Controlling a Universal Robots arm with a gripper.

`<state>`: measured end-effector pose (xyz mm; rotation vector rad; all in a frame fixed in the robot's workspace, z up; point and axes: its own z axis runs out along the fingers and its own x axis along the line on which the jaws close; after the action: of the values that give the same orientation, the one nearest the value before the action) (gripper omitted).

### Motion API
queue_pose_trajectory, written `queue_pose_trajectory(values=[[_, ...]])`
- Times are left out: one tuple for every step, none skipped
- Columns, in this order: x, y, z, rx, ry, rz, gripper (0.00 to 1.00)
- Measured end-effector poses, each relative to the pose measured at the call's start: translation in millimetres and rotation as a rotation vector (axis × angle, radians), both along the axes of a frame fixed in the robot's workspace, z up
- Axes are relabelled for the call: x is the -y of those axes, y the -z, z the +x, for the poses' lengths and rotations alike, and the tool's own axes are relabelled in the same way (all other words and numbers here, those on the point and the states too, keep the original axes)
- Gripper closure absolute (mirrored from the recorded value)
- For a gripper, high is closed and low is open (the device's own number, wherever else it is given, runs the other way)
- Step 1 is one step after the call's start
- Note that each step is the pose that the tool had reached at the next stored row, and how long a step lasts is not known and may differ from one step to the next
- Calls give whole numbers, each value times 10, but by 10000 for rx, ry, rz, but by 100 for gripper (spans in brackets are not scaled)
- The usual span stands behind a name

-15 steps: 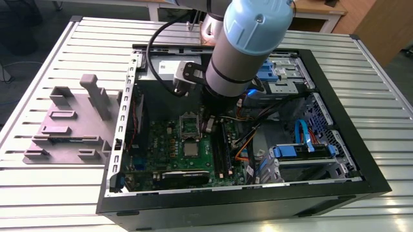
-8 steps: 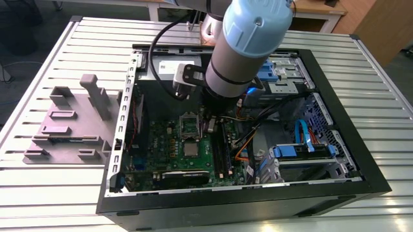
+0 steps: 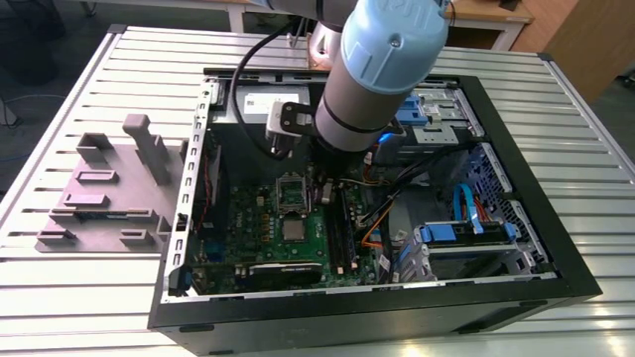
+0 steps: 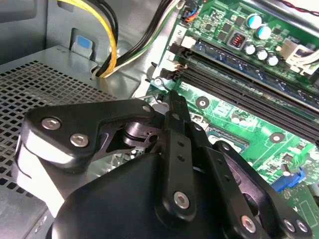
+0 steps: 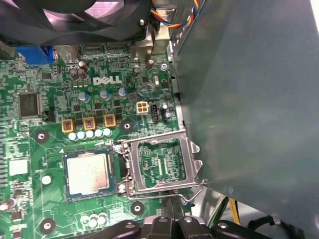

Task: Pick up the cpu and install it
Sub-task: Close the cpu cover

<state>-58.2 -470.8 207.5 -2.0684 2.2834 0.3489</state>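
Quick note: the cpu (image 5: 88,173) was lying flat in its socket (image 5: 115,172) on the mobo (image 5: 30,134), shiny silver side up. The metal bracket (image 5: 162,167) was flipped open right beside it. The hand (image 5: 170,211) hung just off the bracket's edge, so it was closer to the bracket than to the chip. The cpu sat off to one side of the hand, apart from it, no contact. Afaict the hand was closed, tips pinched together w/ nothing between them.

In the exterior view the cpu (image 3: 294,229) lay a bit to the exterior view's left of the hand (image 3: 328,186) and nearer the case's front edge, w/ the arm (image 3: 382,67) reaching down into the case (image 3: 555,282).

Orientation: it's square, so no real long axis. Its edges ran parallel w/ the socket and the board, not skewed, not tilted.

In the second wrist view the hand (image 4: 172,99) was over the green board, near the ram slots (image 4: 239,74).

Surroundings: the case lay open on its side on a slatted metal bench (image 3: 79,297). A mauve-grey tray (image 3: 104,197) w/ upright blocks sat just beside it on the exterior view's left. Some wooden furniture (image 3: 585,37) stood behind the bench.
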Motion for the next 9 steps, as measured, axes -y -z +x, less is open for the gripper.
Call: queue_pose_trajectory(values=[[0, 0, 0, 0, 0, 0, 89], [0, 0, -1, 1, -1, 1, 89], [0, 0, -2, 0, -1, 0, 89], [1, 1, -6, 9, 1, 8, 89], [1, 6, -12, 41, 2, 53, 89], [0, 14, -20, 73, 1, 80, 89], [0, 23, -29, 106, 0, 91, 89], [0, 32, -35, 137, 0, 102, 89], [0, 42, -37, 170, 0, 112, 89]])
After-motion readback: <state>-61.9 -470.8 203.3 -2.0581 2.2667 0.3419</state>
